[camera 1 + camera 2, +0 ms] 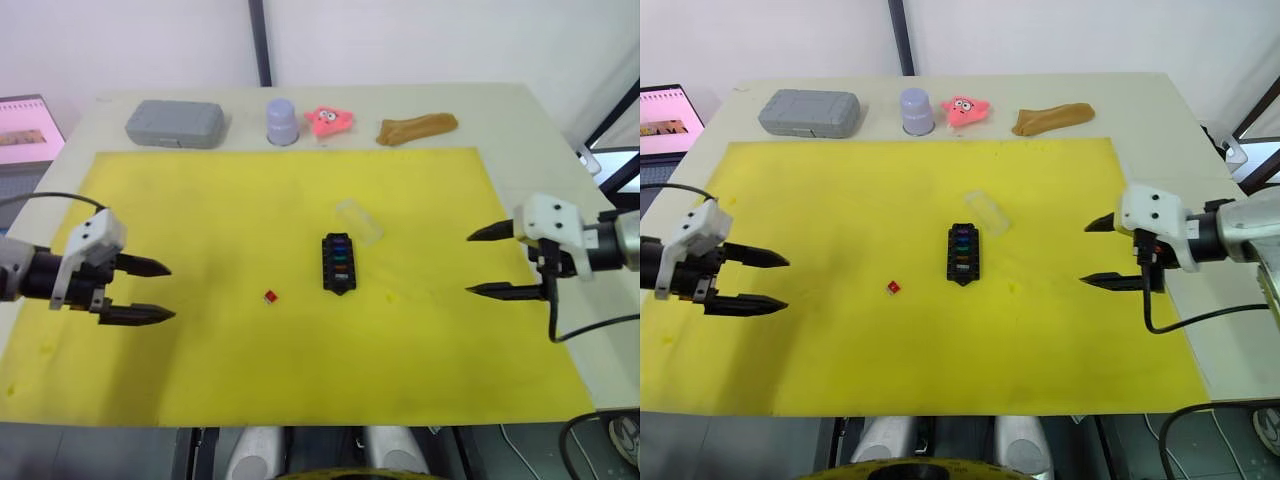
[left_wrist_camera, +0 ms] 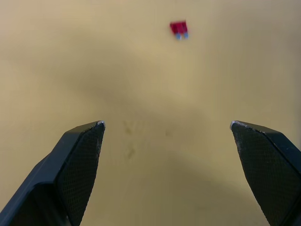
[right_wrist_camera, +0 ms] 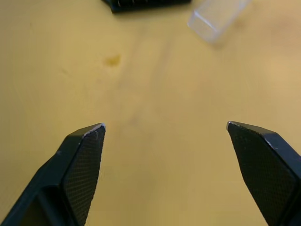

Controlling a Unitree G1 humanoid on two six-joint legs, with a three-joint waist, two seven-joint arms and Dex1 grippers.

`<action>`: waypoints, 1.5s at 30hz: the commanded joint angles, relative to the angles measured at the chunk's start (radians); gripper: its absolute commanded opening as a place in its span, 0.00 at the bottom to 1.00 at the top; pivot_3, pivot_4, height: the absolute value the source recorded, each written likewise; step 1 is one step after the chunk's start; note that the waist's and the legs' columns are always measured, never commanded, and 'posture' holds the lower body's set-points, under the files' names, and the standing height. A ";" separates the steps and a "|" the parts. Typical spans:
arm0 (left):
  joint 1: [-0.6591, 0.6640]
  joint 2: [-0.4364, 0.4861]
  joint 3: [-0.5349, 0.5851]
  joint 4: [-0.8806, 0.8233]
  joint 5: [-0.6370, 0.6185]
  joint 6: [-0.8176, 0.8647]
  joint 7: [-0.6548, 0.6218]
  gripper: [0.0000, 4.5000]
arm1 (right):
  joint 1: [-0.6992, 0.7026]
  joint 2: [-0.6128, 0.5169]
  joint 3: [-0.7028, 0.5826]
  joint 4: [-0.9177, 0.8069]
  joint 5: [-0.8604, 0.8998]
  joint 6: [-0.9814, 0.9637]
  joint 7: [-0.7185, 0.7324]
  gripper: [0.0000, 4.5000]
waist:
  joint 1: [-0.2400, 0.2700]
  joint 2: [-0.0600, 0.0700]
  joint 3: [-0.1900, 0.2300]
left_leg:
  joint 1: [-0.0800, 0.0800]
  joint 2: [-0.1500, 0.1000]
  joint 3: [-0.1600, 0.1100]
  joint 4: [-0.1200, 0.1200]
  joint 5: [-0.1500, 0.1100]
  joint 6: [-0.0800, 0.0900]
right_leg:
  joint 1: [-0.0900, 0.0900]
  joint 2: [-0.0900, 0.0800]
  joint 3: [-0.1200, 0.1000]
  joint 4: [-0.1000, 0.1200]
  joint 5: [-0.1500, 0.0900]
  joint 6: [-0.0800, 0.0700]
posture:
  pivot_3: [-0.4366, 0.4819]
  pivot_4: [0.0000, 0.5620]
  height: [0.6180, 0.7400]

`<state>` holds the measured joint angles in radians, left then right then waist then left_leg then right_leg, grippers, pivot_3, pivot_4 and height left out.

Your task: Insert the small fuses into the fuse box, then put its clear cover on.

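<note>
Insertion step not yet closed, by the look of it. Left gripper [image 1: 150,291] and right gripper [image 1: 490,262] poised near the mat's [image 1: 250,380] left and right edges, jaws wide apart, empty. One red fuse [image 1: 270,296] loose mid-mat, just left of the fuse box [image 1: 339,263], seemingly loaded with coloured fuses. Beyond, nearly touching the box: the clear cover [image 1: 358,219]. Next called for: a fine pinch on that fuse.

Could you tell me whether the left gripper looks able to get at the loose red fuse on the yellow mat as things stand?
Probably yes. The left gripper is open and points toward the red fuse, with only bare yellow mat between them. The fuse box lies beyond the fuse.
</note>
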<state>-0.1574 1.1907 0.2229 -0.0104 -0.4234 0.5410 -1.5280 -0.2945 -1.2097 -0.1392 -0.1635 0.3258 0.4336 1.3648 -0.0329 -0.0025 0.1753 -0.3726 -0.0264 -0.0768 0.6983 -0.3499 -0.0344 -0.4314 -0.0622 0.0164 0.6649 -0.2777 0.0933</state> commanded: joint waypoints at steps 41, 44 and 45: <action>-0.622 -0.396 -0.585 0.479 -0.106 0.601 -0.085 0.11 | -0.479 0.372 0.329 -0.458 0.273 0.635 -0.397 1.00 | 0.013 0.000 0.001 | -0.002 -0.001 0.000 0.001 0.004 -0.007 | -0.003 0.001 0.000 0.002 0.000 0.000 | 0.48 0.27 1.00; -0.642 -0.418 -0.582 0.492 -0.099 0.612 -0.072 0.11 | -0.478 0.366 0.320 -0.466 0.285 0.645 -0.405 1.00 | 0.014 0.000 0.001 | -0.002 -0.001 0.000 0.001 0.004 -0.007 | -0.003 0.001 0.000 0.002 0.000 0.000 | 0.48 0.27 1.00; -0.652 -0.428 -0.581 0.493 -0.098 0.622 -0.064 0.11 | -0.480 0.364 0.318 -0.468 0.289 0.649 -0.408 1.00 | 0.015 0.000 0.001 | -0.002 -0.001 0.000 0.001 0.004 -0.007 | -0.003 0.001 0.000 0.002 0.000 0.000 | 0.48 0.27 1.00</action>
<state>-0.7762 0.7616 -0.3710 0.4869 -0.5251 1.1525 -1.5900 -0.7614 -0.8371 0.2193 -0.6045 0.5974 1.0824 0.9653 -0.0182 -0.0025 0.1758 -0.3750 -0.0277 -0.0769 0.6997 -0.3460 -0.0413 -0.4347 -0.0618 0.0167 0.6671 -0.2777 0.0934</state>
